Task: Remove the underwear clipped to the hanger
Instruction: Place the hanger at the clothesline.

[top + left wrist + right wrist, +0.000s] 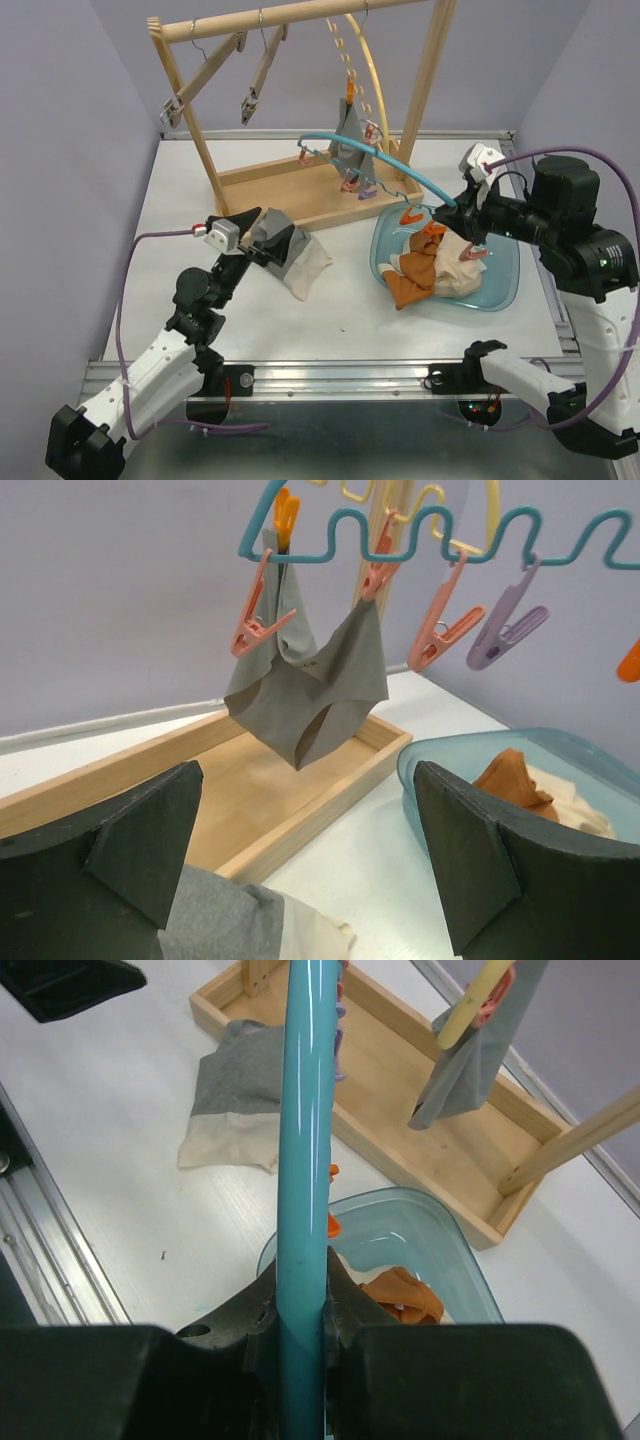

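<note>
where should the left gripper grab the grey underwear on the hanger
Take the grey underwear by its loose bottom fold, coming head-on from the left gripper side. Clips pinch its top corners to the hanger, so only the bottom hangs free, above the tray.

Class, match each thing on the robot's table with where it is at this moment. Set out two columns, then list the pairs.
Things:
1. grey underwear
2. orange-brown underwear
3. grey-and-cream underwear
4. teal hanger

Places:
A. in the blue tub
B. held in the right gripper
C. pegged to the hanger
D. lying on the table

Pairs: 1-C, 2-A, 3-D, 4-B
</note>
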`<state>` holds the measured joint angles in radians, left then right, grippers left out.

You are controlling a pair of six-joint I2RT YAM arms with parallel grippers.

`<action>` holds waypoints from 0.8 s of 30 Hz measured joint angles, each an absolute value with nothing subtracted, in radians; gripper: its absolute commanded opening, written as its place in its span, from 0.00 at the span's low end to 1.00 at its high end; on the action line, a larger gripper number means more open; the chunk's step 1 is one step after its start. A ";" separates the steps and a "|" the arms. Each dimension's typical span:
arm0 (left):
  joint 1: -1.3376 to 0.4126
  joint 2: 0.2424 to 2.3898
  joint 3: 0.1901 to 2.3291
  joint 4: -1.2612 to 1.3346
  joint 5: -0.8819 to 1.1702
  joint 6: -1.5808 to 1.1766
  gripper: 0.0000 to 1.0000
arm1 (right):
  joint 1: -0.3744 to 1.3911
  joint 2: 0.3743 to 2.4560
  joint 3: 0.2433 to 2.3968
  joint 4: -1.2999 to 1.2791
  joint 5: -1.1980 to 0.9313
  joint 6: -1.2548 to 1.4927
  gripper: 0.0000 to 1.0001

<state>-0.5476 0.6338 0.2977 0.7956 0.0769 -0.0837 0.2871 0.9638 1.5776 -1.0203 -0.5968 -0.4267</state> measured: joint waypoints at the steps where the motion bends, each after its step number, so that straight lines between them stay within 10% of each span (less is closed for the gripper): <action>1: -0.548 0.615 0.307 0.772 0.073 -0.098 0.99 | 0.287 0.981 1.600 -1.019 -0.588 -0.409 0.01; 24: -0.548 0.278 0.540 0.167 -0.112 -0.128 0.99 | 0.287 1.324 1.940 -0.799 -0.421 0.002 0.00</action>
<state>-0.5476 0.2779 0.5404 0.1669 -0.1120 -0.1276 0.2871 1.3243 1.9404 -0.7986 -0.4206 0.0021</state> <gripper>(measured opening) 0.986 0.179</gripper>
